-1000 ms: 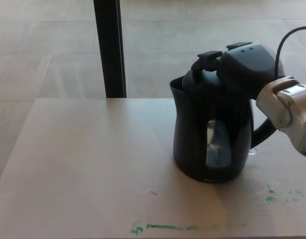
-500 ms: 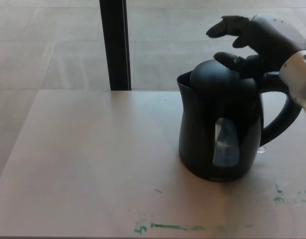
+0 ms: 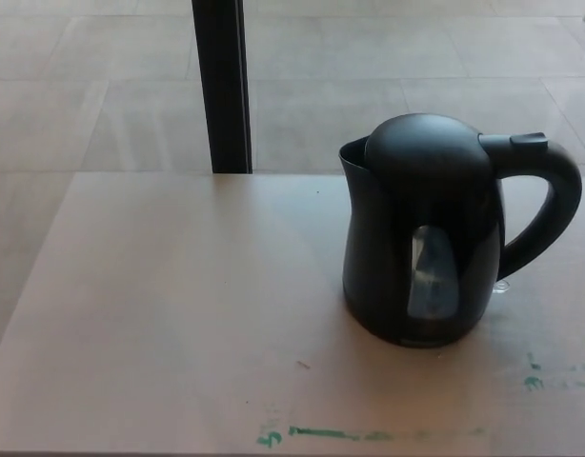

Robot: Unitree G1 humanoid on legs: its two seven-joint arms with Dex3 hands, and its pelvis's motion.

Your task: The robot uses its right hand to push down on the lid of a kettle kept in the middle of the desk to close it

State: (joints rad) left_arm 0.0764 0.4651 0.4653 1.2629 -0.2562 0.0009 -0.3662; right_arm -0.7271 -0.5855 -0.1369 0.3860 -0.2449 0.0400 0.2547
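A black electric kettle (image 3: 426,238) stands upright on the pale desk (image 3: 178,305), right of the middle. Its domed lid (image 3: 426,145) lies flat and shut on the body. The spout faces left and the curved handle (image 3: 545,205) points right. A clear water window (image 3: 432,272) shows on the front. Only a dark fingertip of my right hand shows in the head view, at the top right edge.
A black vertical post (image 3: 223,86) stands behind the desk's far edge. Green paint marks (image 3: 331,435) run along the desk's near edge, with more green marks (image 3: 535,379) at the right. Tiled floor (image 3: 102,76) lies beyond the desk.
My right hand was on the kettle lid, then lifted with fingers spread, and has now almost left the picture at the top right. The lid is down. The camera shifted slightly.
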